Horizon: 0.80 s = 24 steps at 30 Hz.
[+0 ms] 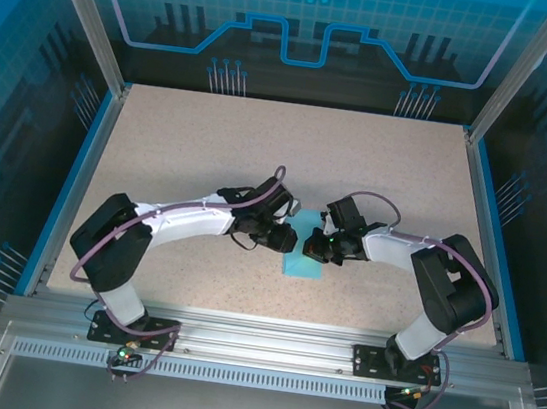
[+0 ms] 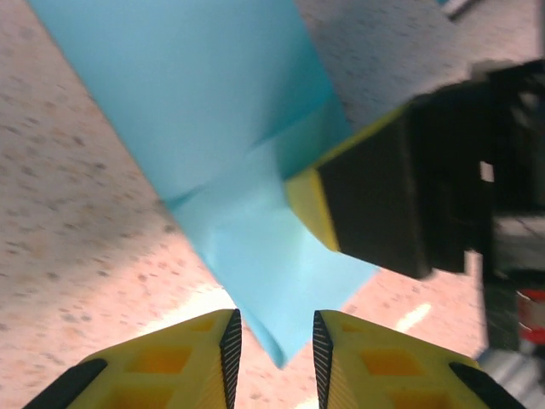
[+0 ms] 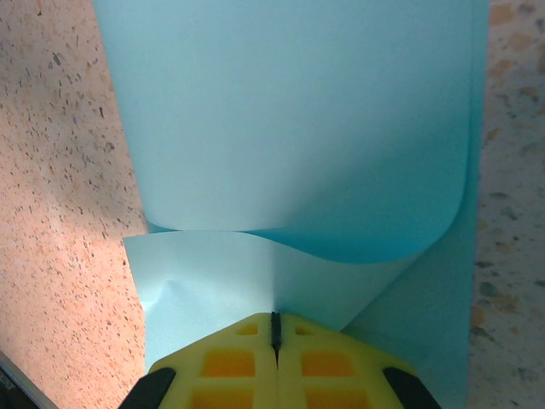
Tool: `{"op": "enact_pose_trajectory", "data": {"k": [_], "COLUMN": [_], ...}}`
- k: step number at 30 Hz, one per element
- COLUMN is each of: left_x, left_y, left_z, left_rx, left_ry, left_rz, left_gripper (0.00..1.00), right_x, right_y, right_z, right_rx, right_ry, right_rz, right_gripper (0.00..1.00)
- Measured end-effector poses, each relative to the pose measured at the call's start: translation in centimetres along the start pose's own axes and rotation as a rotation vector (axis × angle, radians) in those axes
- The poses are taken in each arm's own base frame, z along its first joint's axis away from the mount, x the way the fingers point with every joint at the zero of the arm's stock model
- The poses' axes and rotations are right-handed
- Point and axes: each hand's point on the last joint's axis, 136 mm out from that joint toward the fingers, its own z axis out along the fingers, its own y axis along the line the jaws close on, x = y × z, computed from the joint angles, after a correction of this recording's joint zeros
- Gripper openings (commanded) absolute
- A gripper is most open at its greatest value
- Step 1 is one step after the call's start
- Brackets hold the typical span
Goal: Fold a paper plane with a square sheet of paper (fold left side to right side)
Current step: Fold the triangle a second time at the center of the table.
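Left claw (image 2: 274, 328) hovers narrowly parted above the paper (image 2: 196, 94) corner; right claw (image 3: 274, 324), shut, pins it. We fear the loose flap springs open uncreased.

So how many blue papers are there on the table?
1. The blue paper lies on the table, between the left gripper and the right gripper, partly folded over. More could hide under it.

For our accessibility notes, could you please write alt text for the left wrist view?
A creased light-blue sheet of paper lies on a speckled table, one corner pointing between the parted yellow fingers of the left gripper. The shut right gripper rests on the sheet at right.
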Motion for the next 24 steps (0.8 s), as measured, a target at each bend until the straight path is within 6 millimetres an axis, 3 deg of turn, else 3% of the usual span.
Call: {"op": "enact_pose_trajectory", "data": {"k": [5,10,24], "left_x": [2.1,2.8,4.3], "left_y": [-2.1,-3.0,-1.9], "left_z": [0.8,2.1,4.2], "left_rx": [0.169,0.255,0.236], "left_ry": [0.078,0.13,0.208], "left_rz": [-0.06,-0.095,-0.116], "left_gripper": [0.3,0.3,0.3], "right_x": [0.0,0.0,0.0], "right_y": [0.0,0.0,0.0], "right_z": [0.0,0.0,0.0], "right_rx": [0.0,0.0,0.0], "right_ry": [0.0,0.0,0.0], "right_rz": [0.0,0.0,0.0], "right_gripper": [0.0,0.0,0.0]}}
